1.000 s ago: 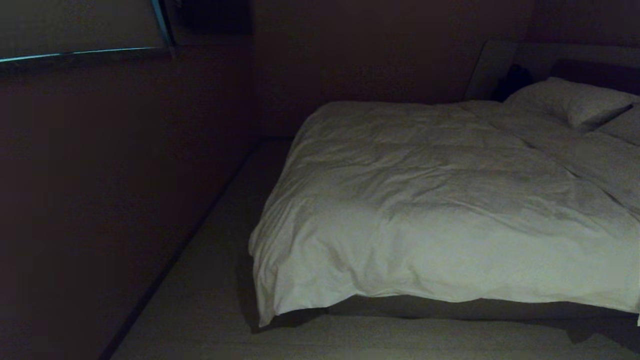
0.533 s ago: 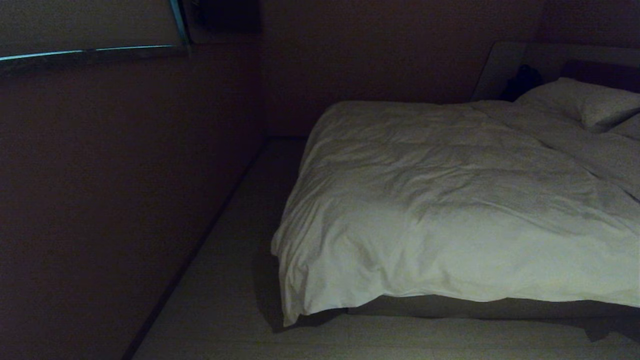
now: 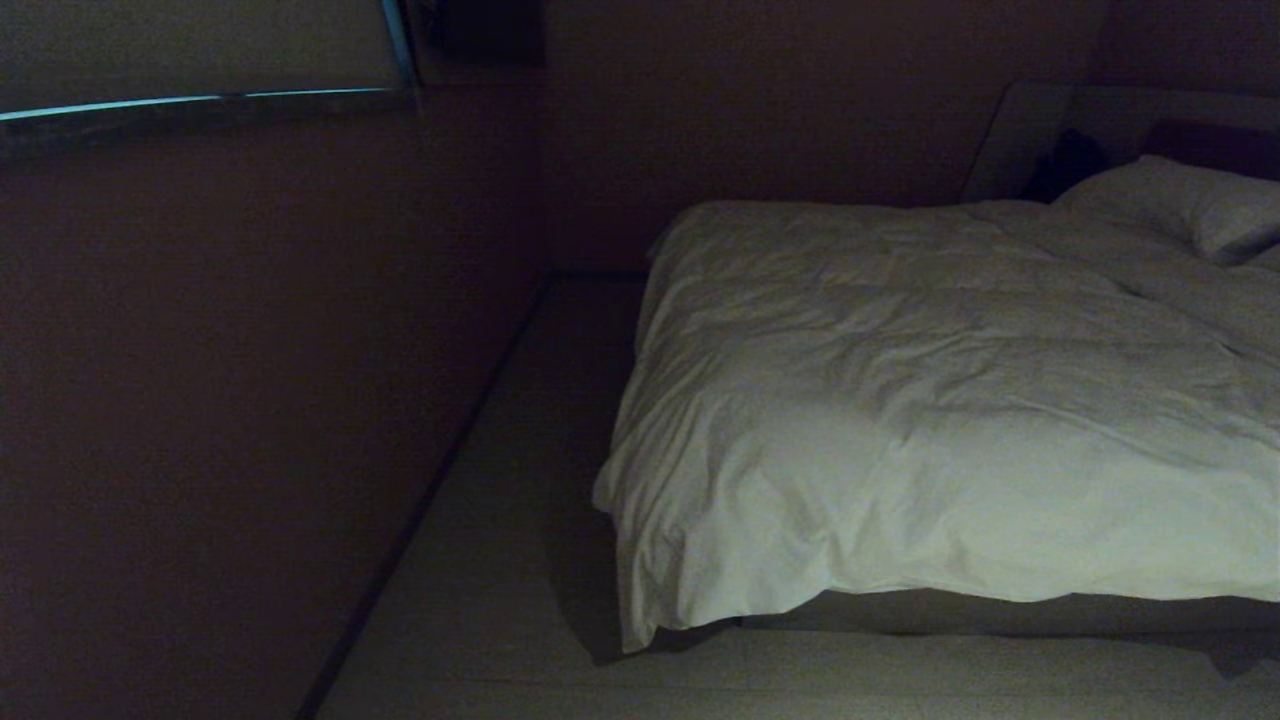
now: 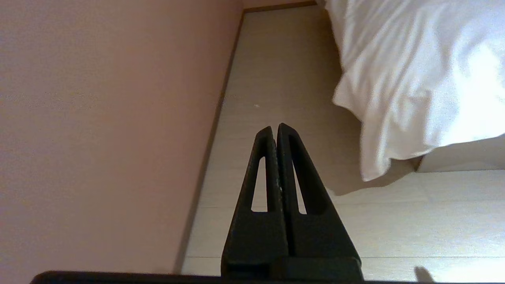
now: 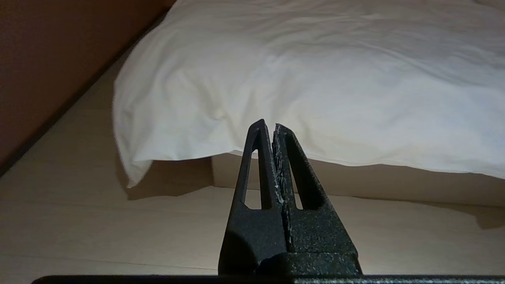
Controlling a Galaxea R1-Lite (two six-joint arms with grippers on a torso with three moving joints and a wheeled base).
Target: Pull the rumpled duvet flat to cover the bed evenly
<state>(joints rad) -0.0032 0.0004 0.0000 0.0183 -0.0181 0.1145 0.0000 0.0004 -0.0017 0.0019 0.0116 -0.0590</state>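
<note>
The white creased duvet (image 3: 930,400) lies over the bed (image 3: 1000,612), its near left corner (image 3: 640,625) drooping toward the floor. A pillow (image 3: 1180,200) rests at the head, far right. Neither arm shows in the head view. In the left wrist view my left gripper (image 4: 275,127) is shut and empty, high over the floor, with the duvet corner (image 4: 375,165) off to one side. The right wrist view has my right gripper (image 5: 267,124) shut and empty, short of the duvet's hanging edge (image 5: 315,150) and the pale bed base (image 5: 355,181).
A dark wall (image 3: 250,400) runs along the left, leaving a strip of pale floor (image 3: 500,560) between it and the bed. A window blind (image 3: 190,50) sits high on that wall. More floor (image 5: 118,228) lies before the bed's foot.
The whole head view has shifted: bed and wall now sit further right in the picture, so the camera has turned or driven left. The duvet itself lies as before.
</note>
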